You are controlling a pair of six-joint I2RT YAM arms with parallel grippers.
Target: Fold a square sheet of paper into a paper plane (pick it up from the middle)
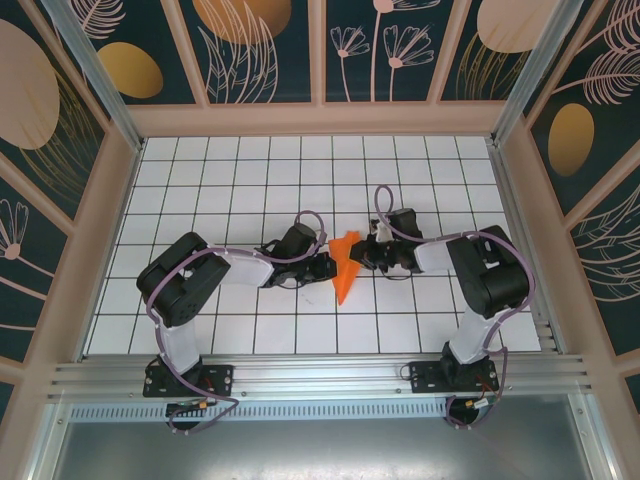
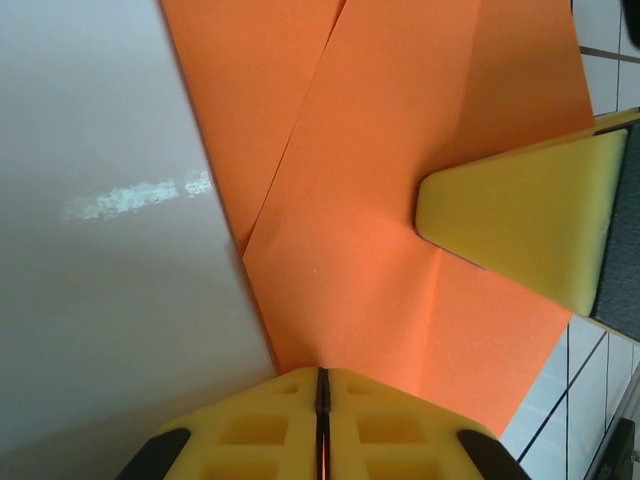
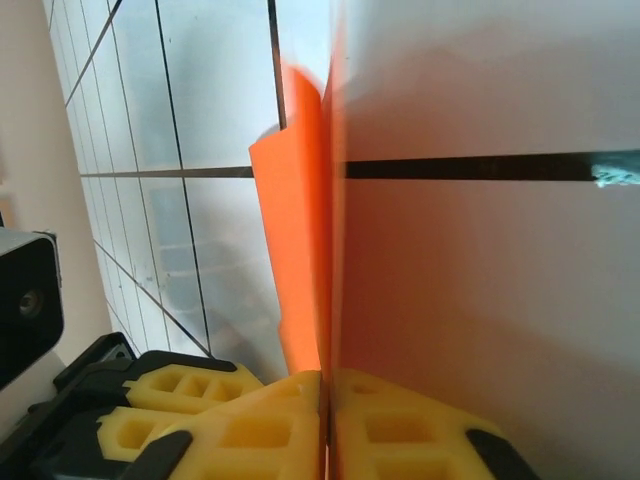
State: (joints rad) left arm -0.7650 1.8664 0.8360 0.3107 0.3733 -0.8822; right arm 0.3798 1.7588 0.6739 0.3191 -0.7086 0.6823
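The paper plane (image 1: 344, 275) is bright orange paper folded into a narrow dart, held on edge at the table's middle with its point toward the near edge. My left gripper (image 1: 330, 262) is shut on its left side and my right gripper (image 1: 364, 252) is shut on its right side. In the left wrist view the creased orange paper (image 2: 380, 150) spreads upward from my left gripper (image 2: 322, 378), and a yellow finger of the right gripper (image 2: 520, 215) presses on it. In the right wrist view the paper (image 3: 300, 250) stands edge-on out of my right gripper (image 3: 327, 380).
The white grid table (image 1: 250, 180) is boxed in by patterned panels at the back and both sides. An aluminium rail (image 1: 320, 375) runs along the near edge by the arm bases. The left gripper's yellow fingers (image 3: 170, 395) sit close beside the right gripper.
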